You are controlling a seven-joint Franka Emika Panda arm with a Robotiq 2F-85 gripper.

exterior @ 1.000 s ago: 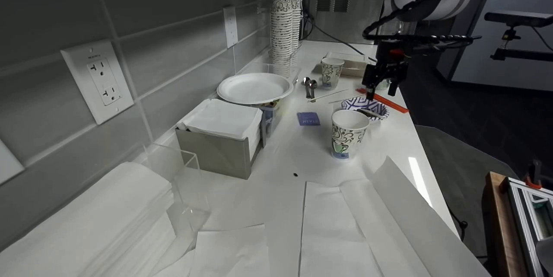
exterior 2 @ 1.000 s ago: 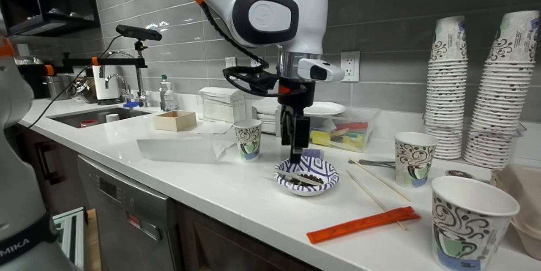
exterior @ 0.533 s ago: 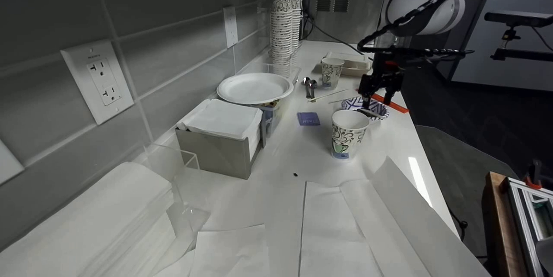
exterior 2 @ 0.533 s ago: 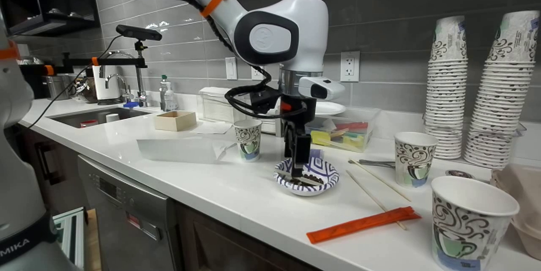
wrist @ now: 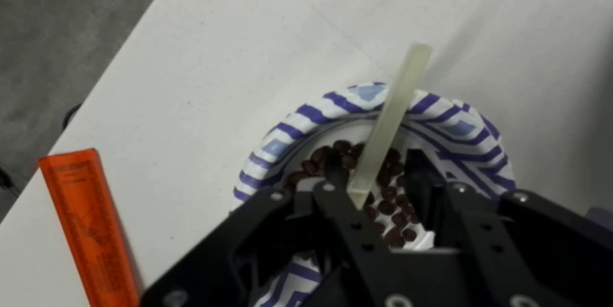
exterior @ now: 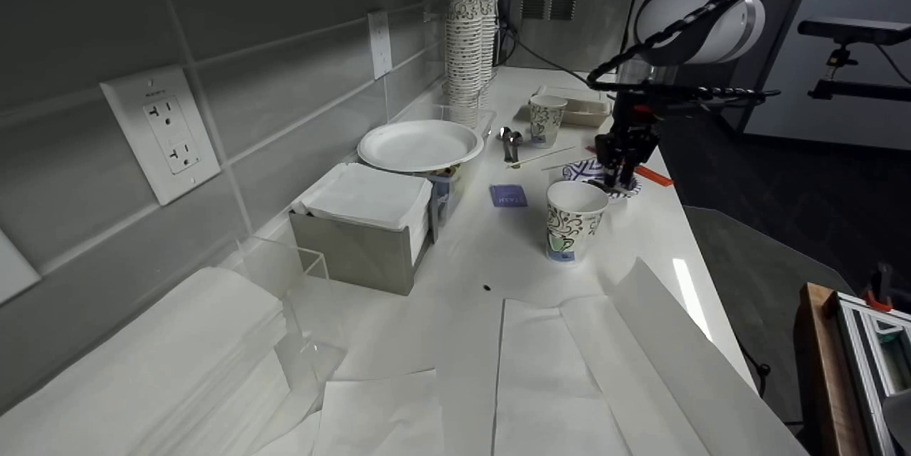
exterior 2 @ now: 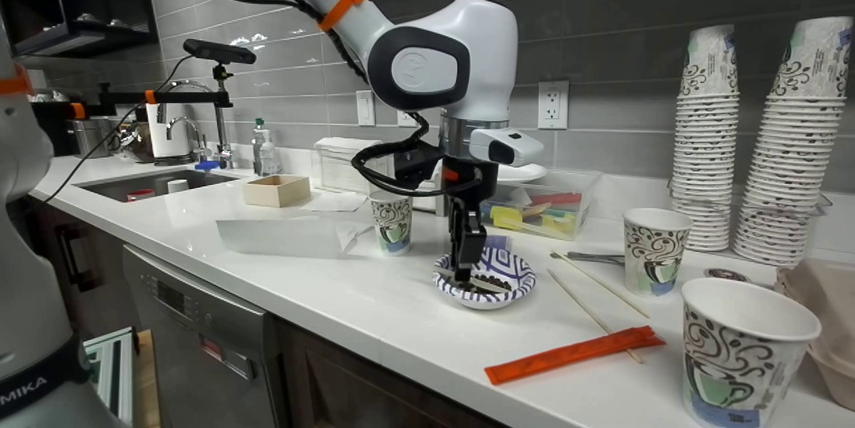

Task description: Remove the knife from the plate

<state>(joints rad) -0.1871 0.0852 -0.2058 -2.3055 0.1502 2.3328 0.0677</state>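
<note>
by the counter's front edge [exterior 2: 334, 328], the arm [exterior 2: 481, 61] points its gripper [wrist: 377, 168] down over the patterned plate [wrist: 292, 127], fingers [wrist: 424, 192] apart. only the wrist view shows that gap; exterior views squash it. the pale knife [wrist: 392, 110] lies in the plate between the fingers (can't tell if touching), long axis roughly along that edge, one end past the rim toward the sink [exterior 2: 200, 181].
</note>
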